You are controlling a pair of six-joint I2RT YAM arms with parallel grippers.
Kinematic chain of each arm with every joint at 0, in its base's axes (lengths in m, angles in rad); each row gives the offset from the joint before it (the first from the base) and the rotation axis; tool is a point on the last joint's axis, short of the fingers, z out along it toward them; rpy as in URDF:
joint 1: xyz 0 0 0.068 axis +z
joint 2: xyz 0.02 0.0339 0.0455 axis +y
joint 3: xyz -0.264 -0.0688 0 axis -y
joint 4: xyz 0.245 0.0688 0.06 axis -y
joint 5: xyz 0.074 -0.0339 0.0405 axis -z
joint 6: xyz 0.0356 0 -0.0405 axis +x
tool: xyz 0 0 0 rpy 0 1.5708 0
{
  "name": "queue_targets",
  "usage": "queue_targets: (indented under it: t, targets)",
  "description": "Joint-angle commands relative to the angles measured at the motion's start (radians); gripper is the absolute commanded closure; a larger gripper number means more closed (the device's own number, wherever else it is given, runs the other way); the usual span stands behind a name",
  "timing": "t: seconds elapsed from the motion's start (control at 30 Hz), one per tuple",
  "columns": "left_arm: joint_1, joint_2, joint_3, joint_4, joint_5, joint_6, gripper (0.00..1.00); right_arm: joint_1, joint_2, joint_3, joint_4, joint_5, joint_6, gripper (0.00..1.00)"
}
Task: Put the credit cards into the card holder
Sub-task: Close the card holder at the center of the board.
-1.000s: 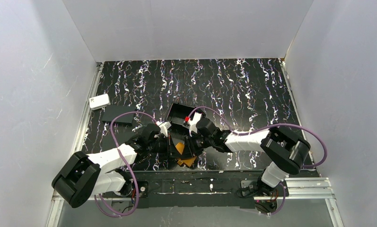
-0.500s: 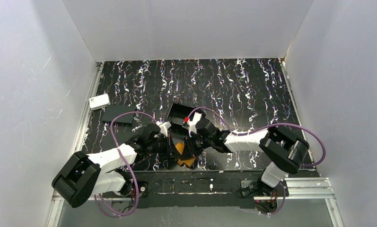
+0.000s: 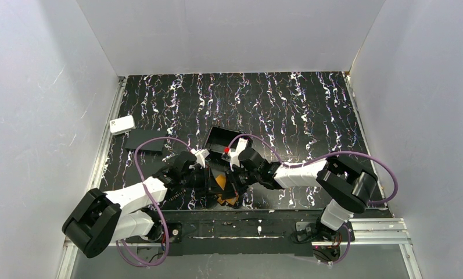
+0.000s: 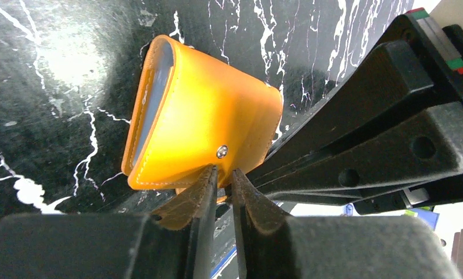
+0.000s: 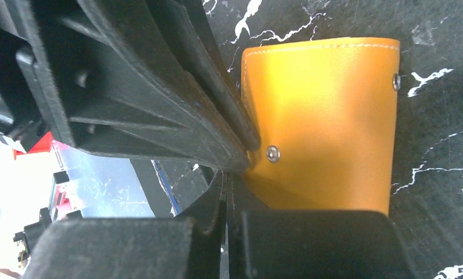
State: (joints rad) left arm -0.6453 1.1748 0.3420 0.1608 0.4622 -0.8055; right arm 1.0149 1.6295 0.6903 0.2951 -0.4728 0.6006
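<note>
The orange wallet (image 4: 200, 116) lies folded on the marbled table (image 3: 287, 104), at six o'clock from the black tray (image 3: 220, 138). The left gripper (image 4: 224, 177) has its fingers narrowly apart at the wallet's snap edge. The right gripper (image 5: 226, 186) is pressed together, possibly nipping that edge.

You have the orange leather-like bifold card holder (image 3: 220, 182) lying on the black, white-veined marble-pattern table (image 3: 310, 104), close to its near edge and about midway across. The left gripper (image 4: 223, 173) reaches it from the left and the right gripper (image 5: 226, 183) from the right, and their tips meet at the same edge of the holder. Just behind them sits the black open box tray (image 3: 220, 138). Well off to the left, the white rounded box (image 3: 122, 124) lies at the table's left edge. The flat black rectangle (image 3: 144, 142) is just beside it, to its right and nearer the arm bases.
</note>
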Motion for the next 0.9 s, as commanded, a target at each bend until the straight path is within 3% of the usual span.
queue_targets:
  t: [0.0, 0.13, 0.3, 0.6, 0.87]
  targets:
    - [0.018, -0.051, 0.035, -0.154, -0.074, 0.014, 0.82, 0.002, -0.011, 0.004, 0.021, 0.026, -0.024, 0.99]
    - [0.025, -0.061, 0.097, -0.208, -0.065, 0.013, 0.75, 0.002, -0.005, -0.001, 0.034, 0.019, -0.014, 0.99]
    - [0.038, -0.034, 0.138, -0.198, -0.074, 0.019, 0.75, 0.002, -0.002, -0.005, 0.044, 0.018, -0.007, 0.99]
    - [0.039, 0.092, 0.080, -0.133, -0.083, 0.047, 0.90, 0.002, -0.014, 0.007, 0.018, 0.021, -0.008, 0.99]
    - [0.039, 0.089, -0.003, -0.133, -0.105, 0.069, 0.94, 0.005, -0.052, 0.122, -0.138, 0.047, -0.032, 0.99]
